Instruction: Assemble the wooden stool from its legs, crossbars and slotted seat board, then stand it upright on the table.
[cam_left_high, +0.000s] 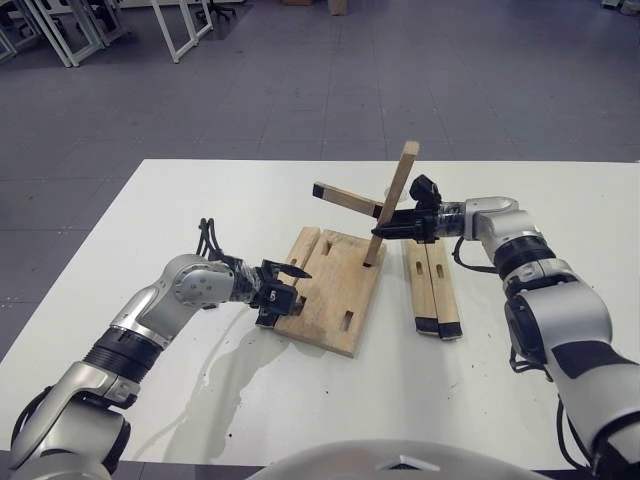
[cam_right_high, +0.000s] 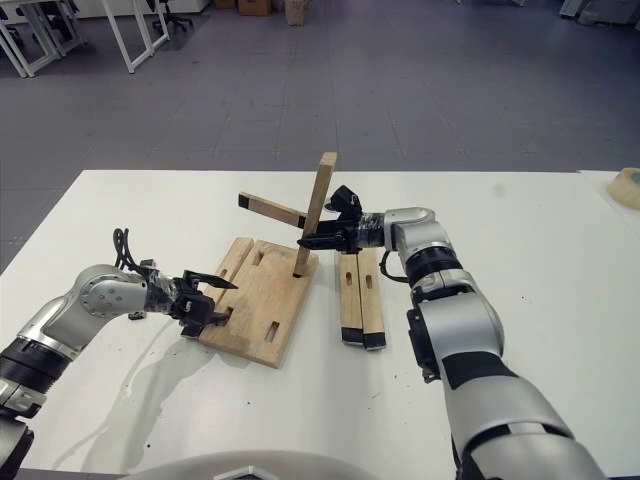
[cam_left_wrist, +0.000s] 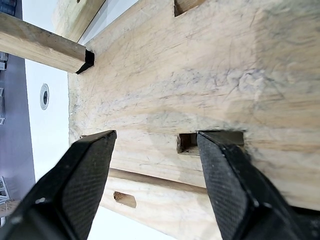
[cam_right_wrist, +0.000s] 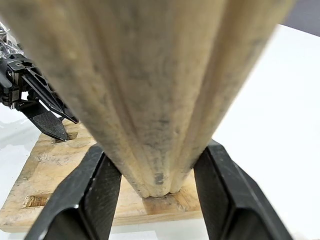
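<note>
Right wrist view: the right gripper (cam_right_wrist: 156, 192) pinched a leg (cam_right_wrist: 150, 90) between its two black fingers (cam_right_wrist: 97, 190), one pad on either side of the wood just above the leg's lower end, which met the seat board (cam_right_wrist: 45, 165) near one edge; whether that end sat in a slot could not be told. In the left eye view the same leg (cam_left_high: 398, 190) stood tilted, its top leaning toward the robot's right, with its foot on the right-hand part of the board (cam_left_high: 335, 300). A crossbar (cam_left_high: 345, 197) joined the leg about halfway up, close to the gripper (cam_left_high: 385, 228), and stuck out toward the robot's left, ending in a dark tip. The left gripper (cam_left_high: 285, 287) was at the board's left edge with its fingers spread wide and nothing pinched between them. In the left wrist view those fingers (cam_left_wrist: 85, 170) hovered over the board's face, one tip right at a small rectangular slot (cam_left_wrist: 187, 142), the other well to its left. A pair of spare legs (cam_left_high: 432, 290) lay flat and side by side on the white table (cam_left_high: 200, 200), just right of the board, dark ends toward the robot.
</note>
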